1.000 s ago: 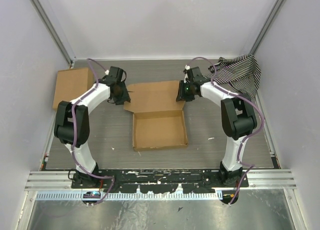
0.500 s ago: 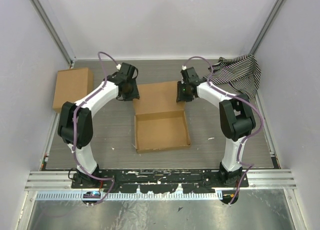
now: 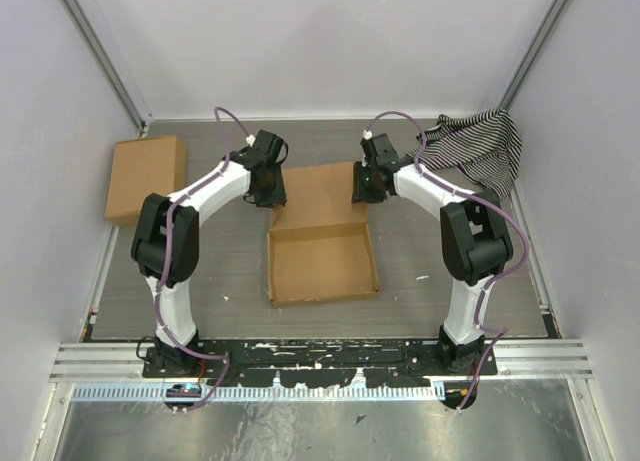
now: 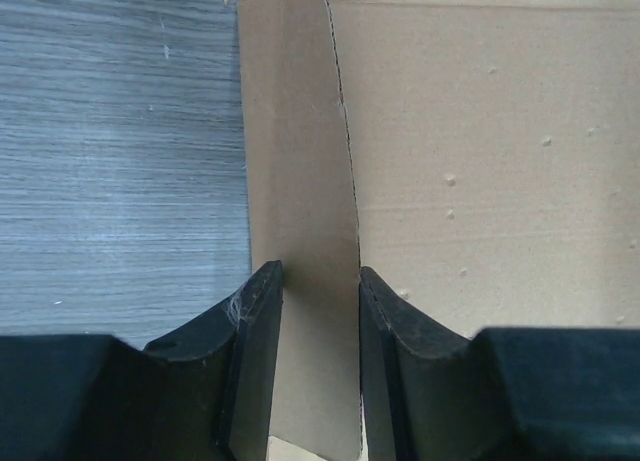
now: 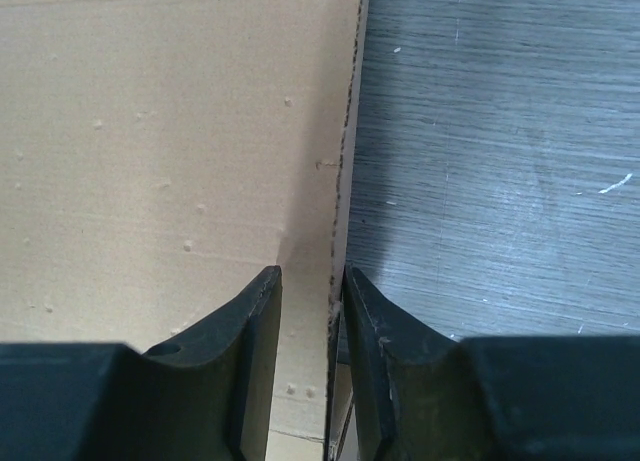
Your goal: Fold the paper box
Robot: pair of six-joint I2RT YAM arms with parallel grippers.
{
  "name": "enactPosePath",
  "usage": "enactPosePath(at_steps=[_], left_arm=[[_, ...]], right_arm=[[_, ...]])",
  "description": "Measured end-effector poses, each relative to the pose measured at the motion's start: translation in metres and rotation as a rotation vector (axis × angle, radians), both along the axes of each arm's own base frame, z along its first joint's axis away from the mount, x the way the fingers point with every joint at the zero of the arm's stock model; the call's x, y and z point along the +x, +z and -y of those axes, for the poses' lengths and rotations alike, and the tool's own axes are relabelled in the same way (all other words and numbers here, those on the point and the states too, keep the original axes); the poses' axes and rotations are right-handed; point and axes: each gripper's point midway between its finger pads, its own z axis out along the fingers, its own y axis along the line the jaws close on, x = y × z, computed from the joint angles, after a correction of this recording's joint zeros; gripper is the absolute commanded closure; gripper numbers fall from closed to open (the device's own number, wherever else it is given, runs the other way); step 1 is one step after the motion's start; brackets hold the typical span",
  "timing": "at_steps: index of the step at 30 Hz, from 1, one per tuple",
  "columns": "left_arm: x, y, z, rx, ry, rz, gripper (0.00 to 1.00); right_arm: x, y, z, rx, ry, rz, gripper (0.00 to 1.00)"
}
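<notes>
paper box [image 3: 320, 266] | long axis near-far | lid far, tray near

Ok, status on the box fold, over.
Left tool open, straddling lid flap. Right tool open at opposite flap. Paper box a tray, lid open. Nothing blocking.

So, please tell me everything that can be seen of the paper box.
The paper box is plain brown cardboard, half formed. Nearest the arms it is a shallow open tray with raised walls; behind that its lid panel is raised off the table. A narrow flap is raised along a perforated crease at each side of the lid. The left gripper straddles the left flap, the right gripper the right flap.
</notes>
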Motion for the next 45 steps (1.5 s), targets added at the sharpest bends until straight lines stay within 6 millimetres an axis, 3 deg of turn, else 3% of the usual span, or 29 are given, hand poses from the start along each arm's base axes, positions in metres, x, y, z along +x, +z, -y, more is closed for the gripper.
enactPosePath(at_steps=[5, 10, 16, 26, 34, 45], left_arm=[[0.004, 0.001, -0.001, 0.035, -0.003, -0.002, 0.70], [0.011, 0.007, -0.011, 0.112, 0.002, 0.025, 1.00], [0.012, 0.008, -0.021, 0.155, 0.004, 0.062, 1.00], [-0.009, 0.012, -0.029, 0.109, -0.004, 0.196, 1.00], [-0.024, 0.030, -0.031, 0.056, -0.003, 0.379, 1.00], [-0.035, 0.061, -0.036, 0.004, 0.037, 0.608, 1.00]], right_arm=[[0.000, 0.000, 0.001, -0.006, -0.004, 0.001, 0.62], [-0.001, -0.001, 0.003, -0.014, -0.007, -0.003, 0.54], [0.004, 0.004, 0.013, -0.009, -0.028, -0.012, 0.50], [0.030, 0.034, 0.030, 0.058, -0.051, 0.037, 0.49], [0.036, 0.048, 0.031, 0.096, -0.027, 0.048, 0.46], [0.033, 0.044, 0.050, 0.081, -0.039, 0.013, 0.44]])
